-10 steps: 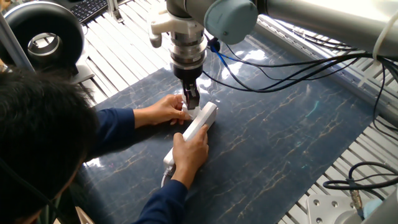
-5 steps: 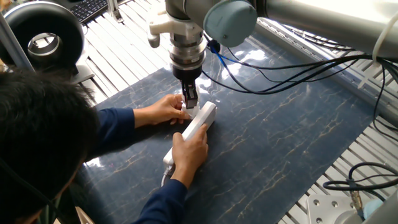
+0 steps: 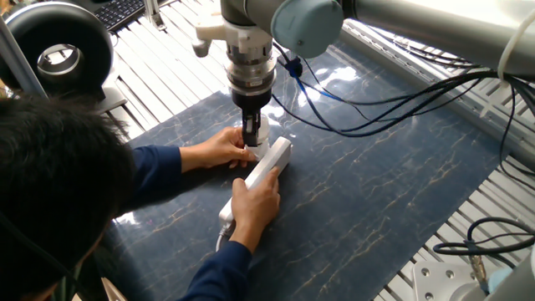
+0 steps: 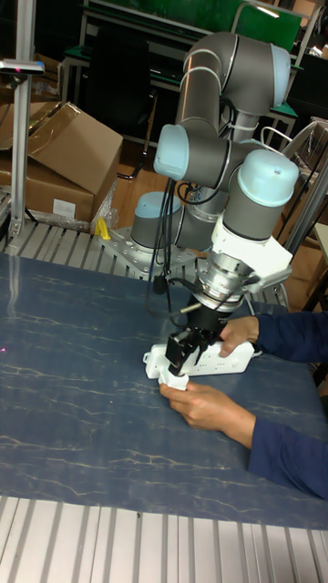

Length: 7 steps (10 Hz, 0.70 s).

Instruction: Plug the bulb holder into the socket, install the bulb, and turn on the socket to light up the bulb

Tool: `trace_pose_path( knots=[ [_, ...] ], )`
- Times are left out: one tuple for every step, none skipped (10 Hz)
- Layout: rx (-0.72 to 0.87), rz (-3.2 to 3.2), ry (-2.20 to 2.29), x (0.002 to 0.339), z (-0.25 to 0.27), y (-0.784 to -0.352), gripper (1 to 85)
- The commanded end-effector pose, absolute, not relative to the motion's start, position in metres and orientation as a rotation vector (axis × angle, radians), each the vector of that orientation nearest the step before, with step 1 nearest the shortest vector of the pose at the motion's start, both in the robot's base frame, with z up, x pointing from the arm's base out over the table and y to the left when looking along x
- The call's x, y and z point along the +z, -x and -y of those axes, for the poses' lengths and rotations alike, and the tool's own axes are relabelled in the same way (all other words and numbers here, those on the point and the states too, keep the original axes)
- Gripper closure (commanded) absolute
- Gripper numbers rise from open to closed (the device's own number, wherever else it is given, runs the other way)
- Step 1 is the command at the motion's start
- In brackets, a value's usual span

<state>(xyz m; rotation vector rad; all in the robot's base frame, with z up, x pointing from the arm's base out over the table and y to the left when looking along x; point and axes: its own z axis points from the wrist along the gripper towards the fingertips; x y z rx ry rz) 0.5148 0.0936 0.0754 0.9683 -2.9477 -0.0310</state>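
The socket [image 3: 269,164] is a long white strip lying on the dark blue mat, and a person's right hand holds it down. My gripper [image 3: 253,140] points straight down over the strip's far end, also seen in the tall fixed view [image 4: 187,353]. Its black fingers are shut on a small white piece that the person's left hand holds beside the strip. This looks like the bulb holder [image 3: 260,147], though the fingers and the person's left hand [image 3: 219,149] hide most of it. The bulb is out of view.
The person's head and blue sleeves fill the lower left, with the right hand [image 3: 255,203] on the strip's near end. Black and blue cables [image 3: 393,92] hang from the arm across the mat [image 3: 376,184]. A round black device [image 3: 57,50] stands at the back left.
The wrist has shifted slightly left and turned a little over the strip's far end. The hands and the strip stay where they were.
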Motion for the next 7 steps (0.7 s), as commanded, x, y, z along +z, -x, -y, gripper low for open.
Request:
trace_pose_path(
  knots=[
    [-0.127, 3.01, -0.57, 0.078, -0.107, -0.504, 84.7],
    [-0.156, 3.019, -0.492, 0.079, -0.109, -0.504, 84.7],
    [-0.206, 3.015, -0.426, 0.082, -0.107, -0.506, 84.7],
    [-0.244, 3.012, -0.382, 0.086, -0.099, -0.511, 84.7],
    [-0.275, 3.015, -0.407, 0.087, -0.089, -0.517, 79.7],
    [-0.36, 3.035, -0.531, 0.087, -0.098, -0.524, 48.0],
    [-0.297, 3.039, -0.645, 0.082, -0.088, -0.529, 26.0]
  ],
)
